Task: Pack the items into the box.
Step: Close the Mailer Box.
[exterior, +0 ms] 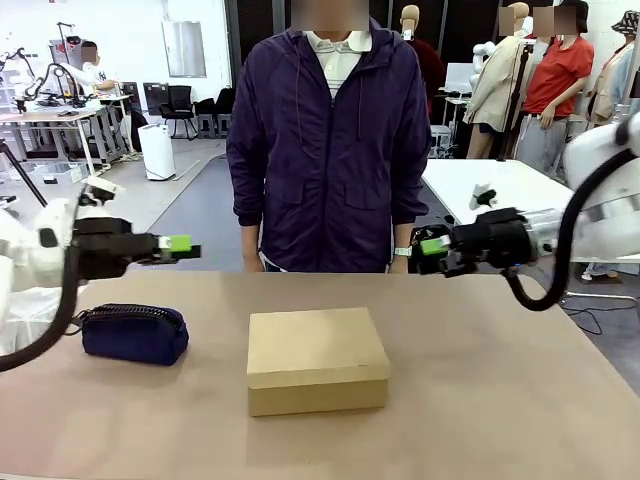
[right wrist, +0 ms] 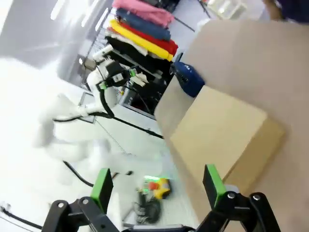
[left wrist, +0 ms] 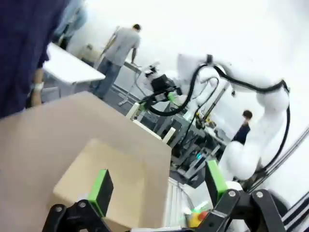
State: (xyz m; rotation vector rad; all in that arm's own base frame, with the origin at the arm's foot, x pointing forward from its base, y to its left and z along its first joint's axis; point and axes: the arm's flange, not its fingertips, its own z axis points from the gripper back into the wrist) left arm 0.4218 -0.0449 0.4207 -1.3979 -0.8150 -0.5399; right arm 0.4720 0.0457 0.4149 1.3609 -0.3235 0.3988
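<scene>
The closed box (exterior: 317, 360) sits mid-table (exterior: 500, 400); left pincer (exterior: 180, 246) and right pincer (exterior: 432, 246) hover above, jaws apart, empty

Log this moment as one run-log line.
box: lid shut, mid-table | pouch: zipped, on its left | left gripper: open, raised, empty | right gripper: open, raised, empty | person: standing opposite

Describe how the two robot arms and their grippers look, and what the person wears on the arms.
Both arms are glossy white with black cables looping beside them. The left gripper and right gripper are black, each with two fingers tipped by bright green pads. The person's sleeves are dark purple, part of a zipped jacket, with a watch at one wrist.
</scene>
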